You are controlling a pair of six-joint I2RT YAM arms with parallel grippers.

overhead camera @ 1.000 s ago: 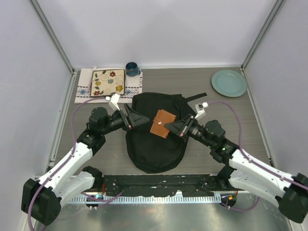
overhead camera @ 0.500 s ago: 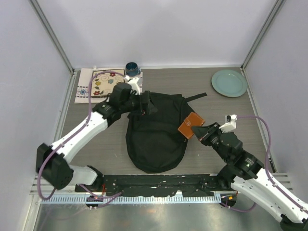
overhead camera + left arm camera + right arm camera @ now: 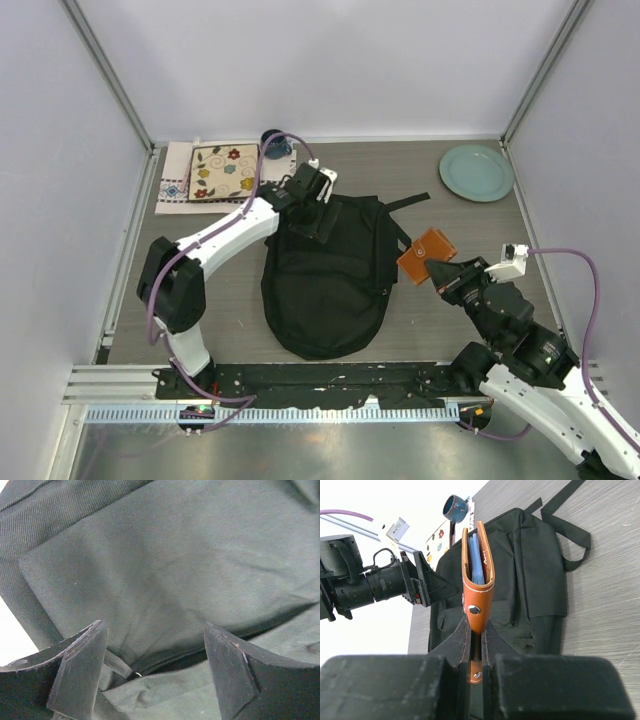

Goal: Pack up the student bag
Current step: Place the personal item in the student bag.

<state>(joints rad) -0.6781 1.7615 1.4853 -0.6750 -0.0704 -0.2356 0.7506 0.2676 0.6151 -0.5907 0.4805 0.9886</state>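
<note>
Grey tabletop [image 3: 230, 300], student bag [image 3: 325, 290], plate [image 3: 476, 172], mug [image 3: 272, 143], placemat [image 3: 222, 172], wallet [image 3: 427, 257]

— What's lying on the grey table [image 3: 470, 230]?
— A black backpack [image 3: 325, 300] lies flat under the left gripper [image 3: 320, 222]. A patterned cloth [image 3: 175, 185], blue mug [image 3: 275, 142] at its far corner, sits beyond and left of that gripper. A green plate [image 3: 476, 172] rests well beyond the right gripper [image 3: 436, 270].
</note>
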